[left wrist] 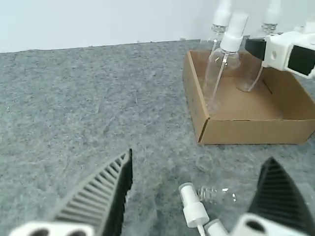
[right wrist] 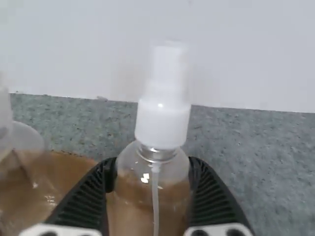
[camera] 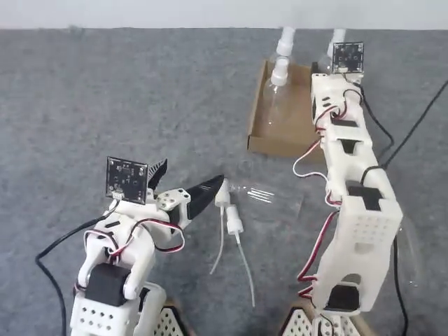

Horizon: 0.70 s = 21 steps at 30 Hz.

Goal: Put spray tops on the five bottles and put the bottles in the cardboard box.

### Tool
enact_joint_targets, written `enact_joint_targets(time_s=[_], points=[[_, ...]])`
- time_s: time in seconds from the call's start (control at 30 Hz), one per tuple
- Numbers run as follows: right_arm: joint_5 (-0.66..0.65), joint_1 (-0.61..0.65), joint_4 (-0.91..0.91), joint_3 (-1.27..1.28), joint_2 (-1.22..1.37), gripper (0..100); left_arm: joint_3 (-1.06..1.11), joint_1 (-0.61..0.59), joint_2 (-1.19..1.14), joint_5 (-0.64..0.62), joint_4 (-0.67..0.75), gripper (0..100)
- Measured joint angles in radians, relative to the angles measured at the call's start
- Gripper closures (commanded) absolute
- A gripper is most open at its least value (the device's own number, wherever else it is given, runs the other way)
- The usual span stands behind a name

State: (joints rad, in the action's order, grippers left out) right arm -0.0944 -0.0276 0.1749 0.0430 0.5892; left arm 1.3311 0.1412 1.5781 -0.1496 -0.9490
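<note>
My right gripper is shut on a clear bottle with a white spray top, held upright over the cardboard box at the far side of the table. Two more topped bottles stand in the box's far left part. My left gripper is open well above the mat, close to two loose spray tops with long dip tubes. A bare clear bottle lies on its side beside them, between the left gripper's fingers in the left wrist view.
The grey felt mat covers the table. The right arm stretches along the box's right side. Cables trail at the right. Open mat lies left of the box.
</note>
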Motion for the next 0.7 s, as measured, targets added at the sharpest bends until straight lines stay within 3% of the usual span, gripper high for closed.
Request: enact_joint_targets(time_s=[0.33,0.57,0.7], points=[[0.000,0.000,0.000,-0.018,0.017,98.7,0.000,0.000,0.000,0.000,0.000,62],[0.000,0.000,0.000,-0.018,0.017,86.2,0.000,0.000,0.000,0.000,0.000,62],[0.000,0.000,0.000,-0.018,0.017,84.1,0.000,0.000,0.000,0.000,0.000,62]])
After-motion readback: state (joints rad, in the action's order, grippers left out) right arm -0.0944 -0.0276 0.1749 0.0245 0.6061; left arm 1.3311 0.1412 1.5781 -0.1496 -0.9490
